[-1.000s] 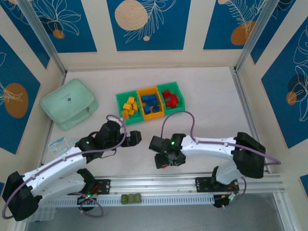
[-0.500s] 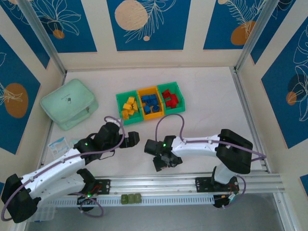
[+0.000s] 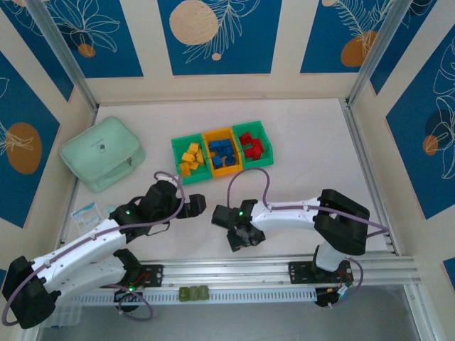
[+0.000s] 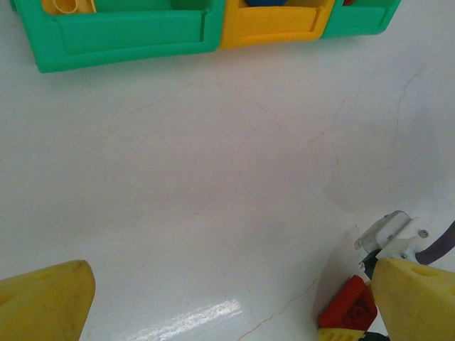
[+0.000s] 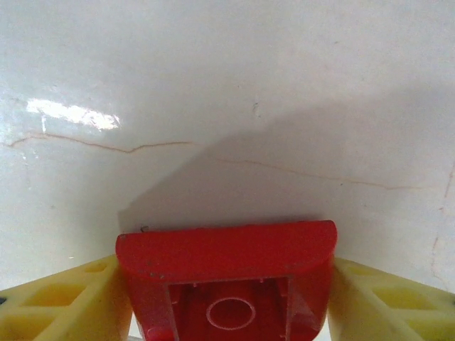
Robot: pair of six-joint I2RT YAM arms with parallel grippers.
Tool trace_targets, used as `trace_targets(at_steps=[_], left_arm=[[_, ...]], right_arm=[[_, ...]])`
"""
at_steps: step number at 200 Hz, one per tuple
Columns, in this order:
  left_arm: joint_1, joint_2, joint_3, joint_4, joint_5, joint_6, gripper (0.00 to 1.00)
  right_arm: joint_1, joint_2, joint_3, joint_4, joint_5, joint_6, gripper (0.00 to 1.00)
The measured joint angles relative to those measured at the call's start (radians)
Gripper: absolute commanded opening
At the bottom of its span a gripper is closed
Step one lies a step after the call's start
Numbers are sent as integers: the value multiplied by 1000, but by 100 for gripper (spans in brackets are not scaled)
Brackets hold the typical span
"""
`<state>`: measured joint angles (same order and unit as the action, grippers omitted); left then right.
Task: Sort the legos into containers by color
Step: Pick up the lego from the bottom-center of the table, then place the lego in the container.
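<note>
Moved: the right arm's elbow had folded in toward its base, and the right tool [image 3: 239, 236] had slid slightly left on the near side of the containers [image 3: 226, 172] — the left arm had hardly shifted.
Right tool: clamped on a red lego [image 5: 226, 266], one finger pressed against each flank.
Left tool [image 3: 201, 206]: spread wide and empty, near the containers' front.
Red lego, place: well short of the containers on their near side; whether it was clear of the desk [image 3: 306, 163] could not be told.
Sorted so far: yellow legos in the left green bin [image 3: 175, 153], blue in the middle one, red in the right green bin [image 3: 269, 147].
Handling: probably light, stiff, smooth plastic — the flat side walls looked the surest hold, and it could slip or twist under a shallow pinch.
Room: bare desk lay open up to the containers. The left tool close alongside and the right green bin's near wall were the edges to mind.
</note>
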<state>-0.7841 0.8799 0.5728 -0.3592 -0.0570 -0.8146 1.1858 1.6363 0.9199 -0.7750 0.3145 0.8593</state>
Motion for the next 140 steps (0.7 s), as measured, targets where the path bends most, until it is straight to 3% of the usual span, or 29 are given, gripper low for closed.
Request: trace_targets(at_steps=[73, 100, 140], left_arm=[[1, 26, 9, -6, -4, 9, 99], [13, 62, 56, -24, -13, 27, 99], [58, 103, 141, -24, -16, 74, 99]], right_arm=[[-82, -44, 53, -44, 16, -42, 65], [-184, -91, 118, -76, 21, -91, 65], [-415, -97, 260, -78, 20, -200, 64]])
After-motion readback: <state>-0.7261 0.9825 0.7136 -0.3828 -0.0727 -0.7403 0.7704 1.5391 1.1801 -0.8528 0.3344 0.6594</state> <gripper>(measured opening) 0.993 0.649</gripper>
